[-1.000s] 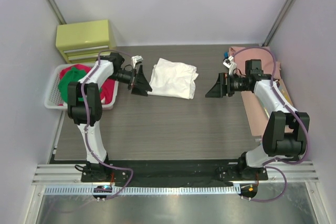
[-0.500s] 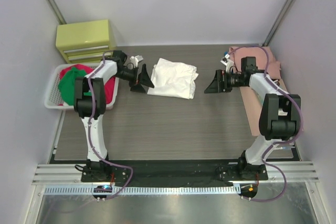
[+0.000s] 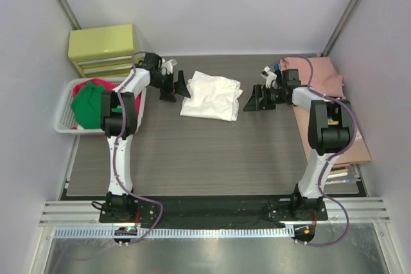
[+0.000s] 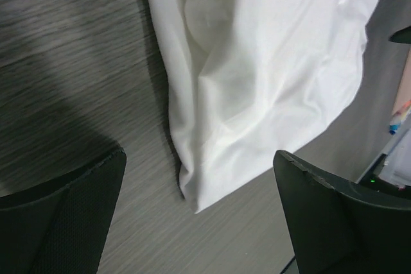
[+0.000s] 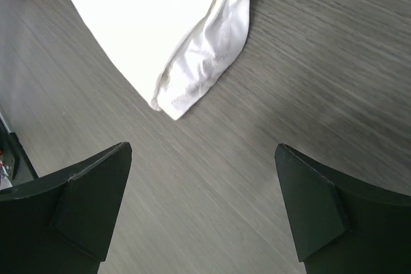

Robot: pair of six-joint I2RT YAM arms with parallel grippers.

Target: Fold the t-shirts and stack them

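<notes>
1. Both arms have swung inward since a second ago. The left end effector [image 3: 176, 88] and right end effector [image 3: 255, 100] now flank the white t-shirt [image 3: 210, 96], jaws wide, holding nothing.
2. The shirt lies mid-tabletop [image 3: 192, 152], right of the left end effector and left of the right one. It is loosely folded and squarish, with no clear long axis. The left looks nearer, just beside the cloth edge.
3. Count: one white; one red t-shirt [image 3: 88, 85] and one green t-shirt [image 3: 87, 104] in the basket [image 3: 63, 124]; one salmon-pink t-shirt [image 3: 321, 72] far right.
</notes>
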